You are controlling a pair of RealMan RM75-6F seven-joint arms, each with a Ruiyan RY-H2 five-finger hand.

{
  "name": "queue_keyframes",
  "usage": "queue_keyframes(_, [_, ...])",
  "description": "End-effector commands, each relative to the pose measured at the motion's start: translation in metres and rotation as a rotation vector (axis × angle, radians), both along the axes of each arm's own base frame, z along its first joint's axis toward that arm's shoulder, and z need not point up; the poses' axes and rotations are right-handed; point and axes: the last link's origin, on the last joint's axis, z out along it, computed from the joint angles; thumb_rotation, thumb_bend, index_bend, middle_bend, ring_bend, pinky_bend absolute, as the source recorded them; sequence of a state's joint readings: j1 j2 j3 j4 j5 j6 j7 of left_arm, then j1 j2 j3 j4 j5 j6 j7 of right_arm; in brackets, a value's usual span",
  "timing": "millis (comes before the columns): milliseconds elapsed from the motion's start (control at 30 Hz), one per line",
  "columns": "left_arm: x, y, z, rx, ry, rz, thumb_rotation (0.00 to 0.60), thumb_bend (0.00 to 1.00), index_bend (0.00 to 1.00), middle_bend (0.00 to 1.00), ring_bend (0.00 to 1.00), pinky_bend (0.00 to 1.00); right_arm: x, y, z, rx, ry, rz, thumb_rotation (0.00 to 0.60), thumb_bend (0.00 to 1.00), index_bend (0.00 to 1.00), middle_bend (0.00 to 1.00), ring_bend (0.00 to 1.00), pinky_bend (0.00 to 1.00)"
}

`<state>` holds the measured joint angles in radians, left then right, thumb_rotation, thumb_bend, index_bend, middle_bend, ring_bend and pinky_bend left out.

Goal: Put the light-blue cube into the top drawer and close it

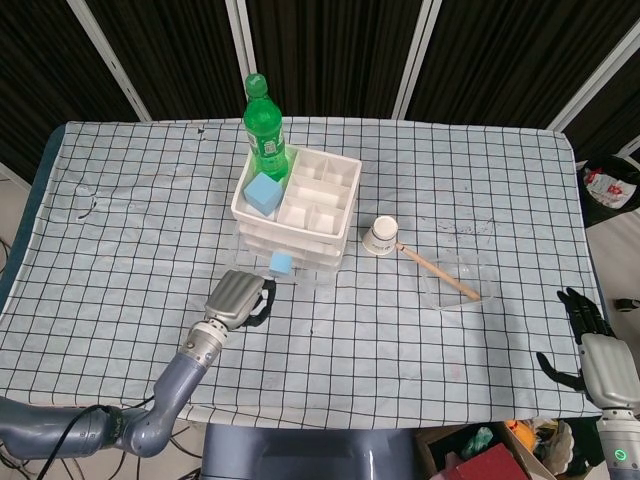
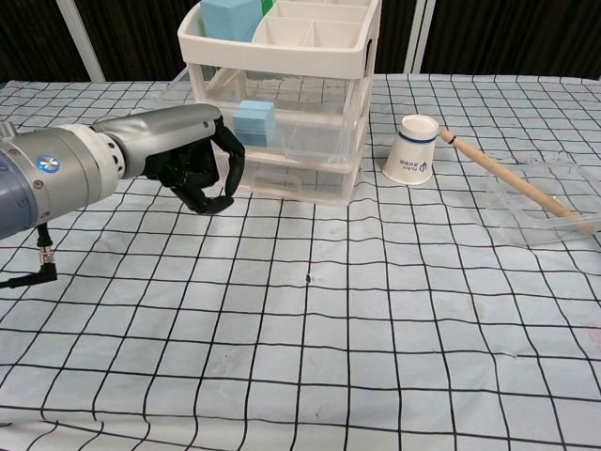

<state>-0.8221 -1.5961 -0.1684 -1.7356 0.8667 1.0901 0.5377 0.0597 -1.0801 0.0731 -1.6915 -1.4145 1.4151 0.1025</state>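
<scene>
The table (image 1: 120,200) carries a white drawer unit (image 2: 282,113) with its top drawer (image 2: 310,122) pulled out; the cube (image 2: 254,122) sits inside it. The left robot hand (image 2: 202,169), fingers curled on nothing, hovers just in front of the drawers. The right robot hand (image 1: 590,350) hangs off the table's edge, fingers spread. A bottle (image 1: 265,128) stands in the unit's top tray.

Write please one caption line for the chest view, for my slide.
Left hand with curled fingers at the open top drawer that holds a light-blue cube.
</scene>
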Motion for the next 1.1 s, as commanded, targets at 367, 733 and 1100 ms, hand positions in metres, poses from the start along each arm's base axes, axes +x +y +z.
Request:
queue_keyframes(367, [0.012, 0.015, -0.015, 0.022, -0.021, 0.003, 0.600, 0.45, 0.68, 1.00, 0.95, 0.91, 0.000, 0.000, 0.000, 0.004, -0.002, 0.000, 0.600, 0.25, 0.03, 0.00, 0.00, 0.18])
queue_keyframes(733, [0.021, 0.028, -0.021, 0.044, -0.051, 0.022, 0.600, 0.45, 0.68, 1.00, 0.95, 0.91, 0.000, 0.000, 0.000, 0.007, -0.005, -0.008, 0.600, 0.25, 0.03, 0.00, 0.00, 0.18])
queue_keyframes(1100, [0.023, 0.046, -0.027, 0.080, -0.027, 0.038, 0.600, 0.45, 0.67, 1.00, 0.95, 0.91, 0.000, 0.000, 0.000, 0.008, -0.004, -0.010, 0.600, 0.25, 0.03, 0.00, 0.00, 0.18])
